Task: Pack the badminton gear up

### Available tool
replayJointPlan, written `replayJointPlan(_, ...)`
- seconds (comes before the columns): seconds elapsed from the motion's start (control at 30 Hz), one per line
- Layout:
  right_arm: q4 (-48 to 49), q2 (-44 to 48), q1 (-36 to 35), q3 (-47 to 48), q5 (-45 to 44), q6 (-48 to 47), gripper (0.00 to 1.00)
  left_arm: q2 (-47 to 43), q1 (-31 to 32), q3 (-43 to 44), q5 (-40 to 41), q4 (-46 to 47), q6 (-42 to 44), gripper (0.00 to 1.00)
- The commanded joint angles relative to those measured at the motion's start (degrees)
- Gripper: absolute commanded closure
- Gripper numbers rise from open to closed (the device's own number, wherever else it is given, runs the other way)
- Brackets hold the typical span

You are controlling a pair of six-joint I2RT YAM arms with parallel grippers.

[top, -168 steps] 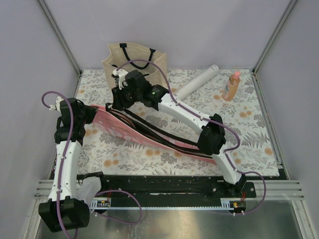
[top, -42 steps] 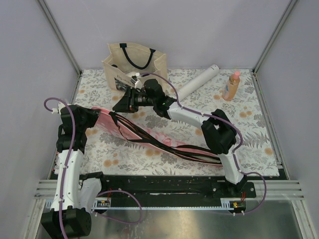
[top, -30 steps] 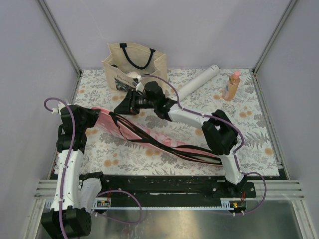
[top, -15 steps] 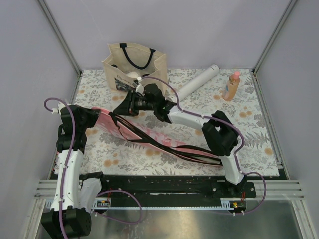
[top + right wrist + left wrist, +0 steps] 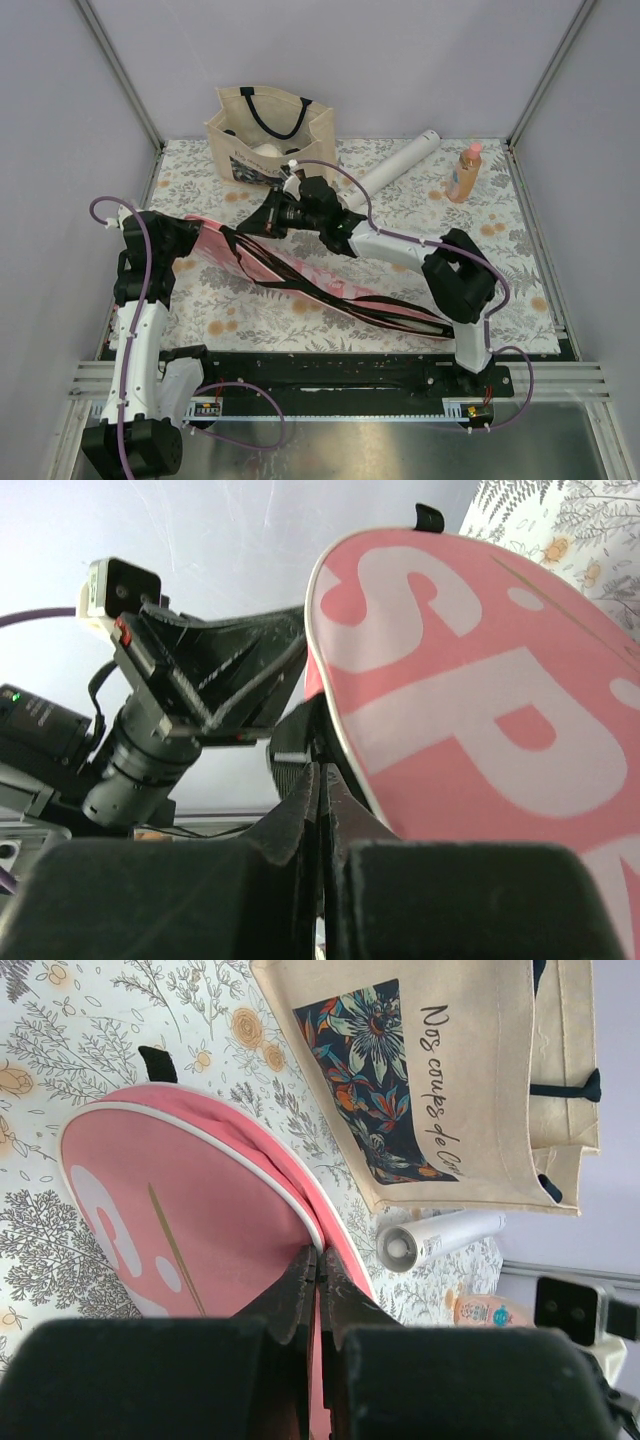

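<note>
**Pink case nipped at its head, closing step in hand**

Left gripper (image 5: 318, 1255): jaws fully together, nipping the rim of the pink SPORT case (image 5: 210, 248) at its head, 9 o'clock on the table. The case is held up tilted with its long axis diagonal, head at 10 o'clock and handle end at 4. Right gripper (image 5: 318, 772): jaws shut at the head's far rim; cannot tell whether a zip tab sits between them. Judged: closing the case. The next move wants a steady pull along the rim. White tube (image 5: 400, 165) at 1 o'clock, unpacked.
</note>
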State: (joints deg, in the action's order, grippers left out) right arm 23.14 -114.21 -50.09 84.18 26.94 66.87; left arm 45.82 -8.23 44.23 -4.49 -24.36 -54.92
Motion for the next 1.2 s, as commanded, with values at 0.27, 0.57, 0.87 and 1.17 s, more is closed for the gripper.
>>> replayJointPlan(0.27, -9.2, 14.2, -1.2, -11.7, -4.1, -11.7, 1.00, 0.9, -0.1, 0.7, 6.8, -4.6, 0.2, 1.00)
replayJointPlan(0.57, -22.8, 28.2, -0.9, -22.4, -20.1, -22.1, 1.00, 0.2, -0.2, 3.3, 16.9, -9.6, -1.9, 1.00)
replayJointPlan(0.87, -40.6, 37.5, 0.9, -24.3, -38.5, -31.0, 1.00, -0.1, 0.0, 4.0, 23.6, -12.3, -3.7, 1.00)
replayJointPlan(1.17, -46.5, 46.2, 4.7, -29.6, -44.6, -33.7, 1.00, 0.2, -0.2, 5.4, 26.3, -13.8, -3.6, 1.00)
